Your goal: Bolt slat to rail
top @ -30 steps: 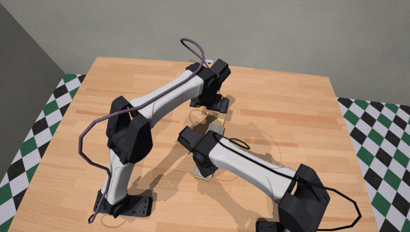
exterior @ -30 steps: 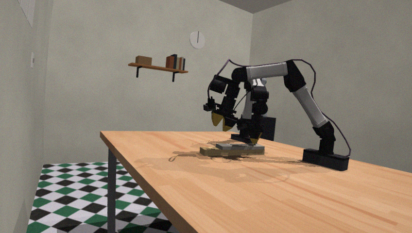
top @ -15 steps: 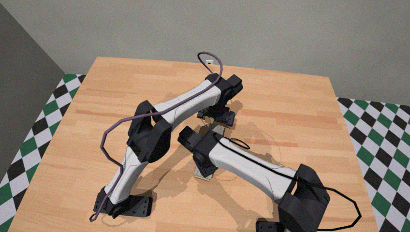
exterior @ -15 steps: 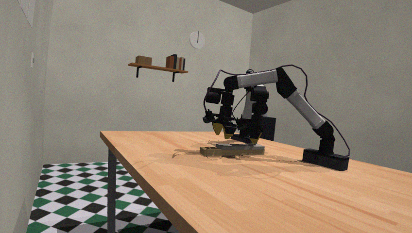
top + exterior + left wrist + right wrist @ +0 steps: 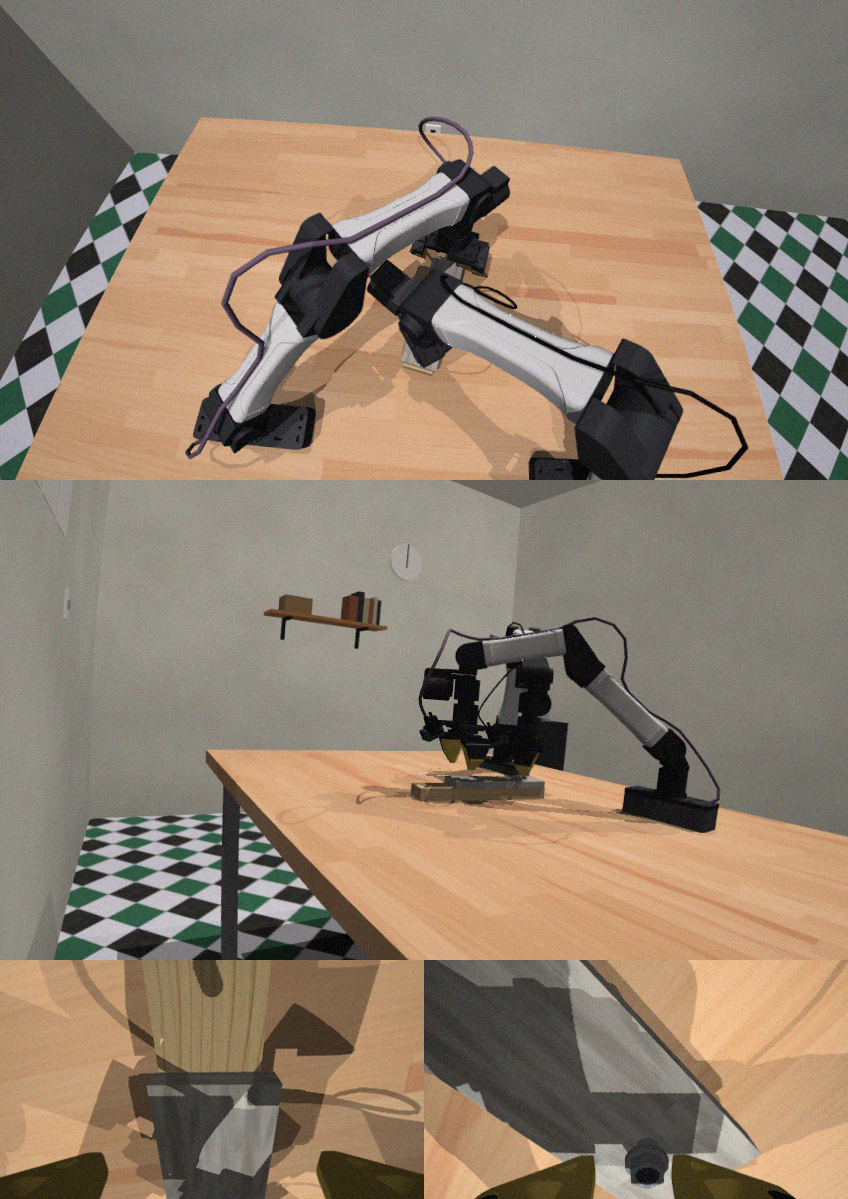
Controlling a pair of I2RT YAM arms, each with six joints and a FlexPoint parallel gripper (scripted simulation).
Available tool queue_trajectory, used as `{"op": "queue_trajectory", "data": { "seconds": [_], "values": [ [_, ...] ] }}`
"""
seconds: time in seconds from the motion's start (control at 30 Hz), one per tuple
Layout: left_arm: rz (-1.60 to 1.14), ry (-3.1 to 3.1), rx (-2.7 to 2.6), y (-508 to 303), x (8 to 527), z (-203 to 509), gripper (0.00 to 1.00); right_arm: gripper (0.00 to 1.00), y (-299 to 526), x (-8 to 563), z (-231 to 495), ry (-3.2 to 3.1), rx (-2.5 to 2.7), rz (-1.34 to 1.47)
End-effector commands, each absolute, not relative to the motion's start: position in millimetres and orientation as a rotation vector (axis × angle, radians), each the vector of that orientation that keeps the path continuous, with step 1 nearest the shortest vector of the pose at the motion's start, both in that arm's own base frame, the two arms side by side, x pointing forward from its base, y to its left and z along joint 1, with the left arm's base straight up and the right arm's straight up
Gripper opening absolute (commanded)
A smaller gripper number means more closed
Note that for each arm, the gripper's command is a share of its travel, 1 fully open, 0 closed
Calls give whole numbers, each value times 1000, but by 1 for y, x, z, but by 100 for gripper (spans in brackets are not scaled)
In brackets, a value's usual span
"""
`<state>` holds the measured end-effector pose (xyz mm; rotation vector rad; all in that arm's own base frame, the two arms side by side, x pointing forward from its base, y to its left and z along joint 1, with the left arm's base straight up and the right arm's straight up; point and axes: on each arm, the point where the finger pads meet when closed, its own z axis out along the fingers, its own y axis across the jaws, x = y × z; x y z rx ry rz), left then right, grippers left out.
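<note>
Wooden tabletop (image 5: 595, 196) (image 5: 535, 860), left gripper (image 5: 450, 252) (image 5: 462, 765) (image 5: 212, 1174) astride slat end (image 5: 214, 1129)

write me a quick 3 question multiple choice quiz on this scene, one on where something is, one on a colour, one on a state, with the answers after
1. Where does the slat lie?
a) directly on the floor
b) on the wooden rail
c) on the wall shelf

2. What colour is the slat?
a) grey
b) red
c) green

3. How does the left pincer stand?
a) shut on the slat
b) shut on nothing
c) open, holding nothing

Right letters:
1 b: the exterior view shows the slat lying on top of the rail.
2 a: both wrist views show its grey surface, partly shadowed.
3 c: in the left wrist view the fingers stand wide apart, with a gap to the slat on each side.
</note>
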<state>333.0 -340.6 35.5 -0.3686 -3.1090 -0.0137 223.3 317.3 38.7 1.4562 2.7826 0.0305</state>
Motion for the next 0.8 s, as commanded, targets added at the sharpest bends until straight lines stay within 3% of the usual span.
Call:
{"op": "queue_trajectory", "data": {
  "seconds": [0.0, 0.77],
  "values": [
    [14, -3130, -353, -344, 335, 50, 100, 36, 319, 225, 44, 2781, 1451, 51],
    [11, -3129, -364, -343, 336, 44, 100, 36, 319, 225, 44, 2781, 1451, 51]
  ]
}}
